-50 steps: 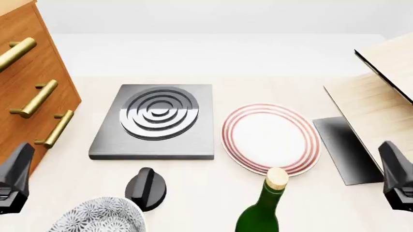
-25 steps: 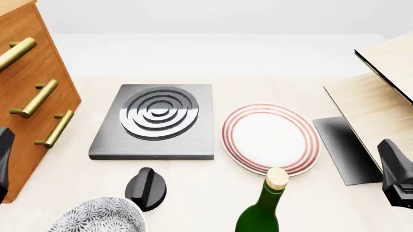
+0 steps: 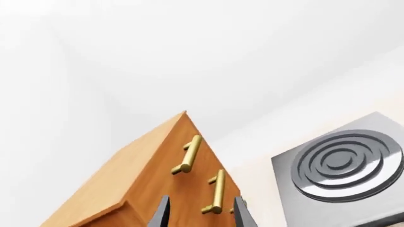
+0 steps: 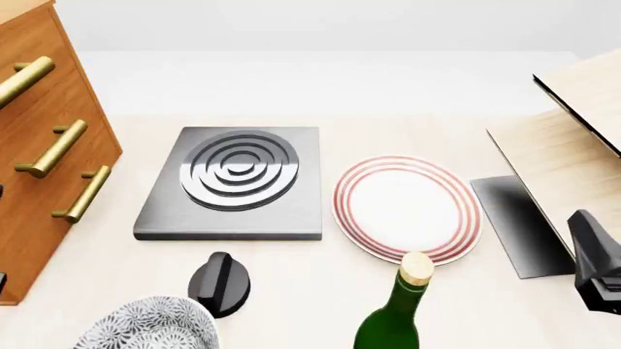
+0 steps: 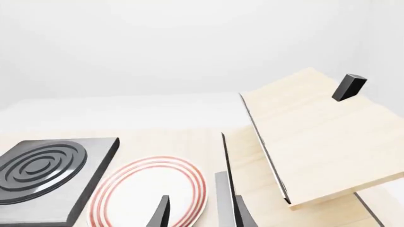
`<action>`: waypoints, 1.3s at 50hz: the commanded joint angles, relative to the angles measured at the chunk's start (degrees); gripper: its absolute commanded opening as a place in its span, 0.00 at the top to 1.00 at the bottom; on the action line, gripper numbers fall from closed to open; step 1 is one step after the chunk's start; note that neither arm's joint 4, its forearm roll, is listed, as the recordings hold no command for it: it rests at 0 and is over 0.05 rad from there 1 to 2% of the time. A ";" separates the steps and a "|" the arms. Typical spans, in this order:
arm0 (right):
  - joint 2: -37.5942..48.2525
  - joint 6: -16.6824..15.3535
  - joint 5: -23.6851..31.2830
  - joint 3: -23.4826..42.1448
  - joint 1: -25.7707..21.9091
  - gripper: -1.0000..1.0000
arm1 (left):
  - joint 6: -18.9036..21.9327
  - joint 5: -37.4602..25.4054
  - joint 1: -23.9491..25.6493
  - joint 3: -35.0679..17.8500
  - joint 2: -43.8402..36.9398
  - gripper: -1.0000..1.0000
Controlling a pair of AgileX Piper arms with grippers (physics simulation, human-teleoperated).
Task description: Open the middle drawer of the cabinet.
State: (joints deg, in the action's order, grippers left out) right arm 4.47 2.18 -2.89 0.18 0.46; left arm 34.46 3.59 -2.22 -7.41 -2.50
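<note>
barely begun: middle drawer (image 4: pixel 54 149) flush in the cabinet (image 4: pixel 39 218) left of the hob (image 4: pixel 235 182), handle ungrasped, left gripper (image 3: pixel 200 213) spread and aimed there, right gripper (image 5: pixel 200 213) spread, idle.

orange-brown wood on the cabinet (image 4: pixel 43 156), brass-gold bar handles down its front, the middle drawer (image 4: pixel 54 149) in the same tone. the hob (image 4: pixel 233 183) is dark grey with silvery concentric rings. the plate (image 4: pixel 408 207) is white, rimmed in thin red rings. green glass on the bottle (image 4: pixel 393 320), a tan cork on top. the knob (image 4: pixel 219 283) is glossy black, the bowl (image 4: pixel 145 326) white with a dark leafy print, the shelf boards (image 4: pixel 572 138) pale wood.
</note>
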 commanded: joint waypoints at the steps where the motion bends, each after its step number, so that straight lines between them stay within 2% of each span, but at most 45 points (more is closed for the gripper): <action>1: -0.22 0.00 0.21 -0.02 0.00 0.00 | 9.15 14.80 -2.64 5.28 -13.40 0.00; 7: -0.23 0.00 0.22 -0.01 0.01 0.00 | 12.31 23.96 -0.71 5.24 -24.23 0.00; 8: -0.21 0.00 0.20 -0.01 0.01 0.00 | 14.46 27.20 -0.72 5.72 -27.19 0.00; 14: -0.29 -0.02 0.27 -0.01 0.01 0.00 | 16.45 33.57 -0.53 6.04 -34.93 0.00; 17: -0.25 0.00 0.25 -0.01 0.00 0.00 | 15.31 34.08 -1.15 5.18 -38.64 0.00; 20: -0.28 0.00 0.27 -0.01 0.01 0.00 | 17.51 40.73 -0.91 6.41 -44.71 0.00; 22: -0.27 0.00 0.26 -0.01 0.00 0.00 | 16.58 39.46 -1.27 4.97 -46.80 0.00; 27: -0.28 0.00 0.27 -0.01 0.01 0.00 | 18.05 42.82 -0.89 4.65 -51.22 0.00; 30: -0.29 -0.01 0.27 -0.01 0.01 0.00 | 22.13 52.40 -1.17 7.06 -56.72 0.00; 31: -0.28 0.00 0.27 -0.01 0.01 0.00 | 22.44 53.88 -0.98 7.23 -58.35 0.00; 32: -0.28 0.00 0.27 -0.01 0.00 0.00 | 21.47 53.73 -1.17 7.12 -59.19 0.00; 40: -0.01 0.01 0.10 0.08 0.01 0.00 | 21.09 56.93 -2.24 7.19 -62.66 0.00; 46: -0.11 0.00 0.11 -0.01 0.00 0.00 | 22.36 60.86 -3.84 7.13 -67.69 0.00; 47: -0.12 -0.01 0.11 -0.01 0.00 0.00 | 24.06 63.78 -3.66 7.36 -70.07 0.00; 65: 0.05 -0.02 -0.06 -0.02 0.00 0.00 | 25.41 66.27 -6.05 4.02 -76.63 0.00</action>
State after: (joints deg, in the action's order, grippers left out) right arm 4.45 2.17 -2.87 0.16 0.45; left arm 58.66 67.63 -7.01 -1.90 -75.13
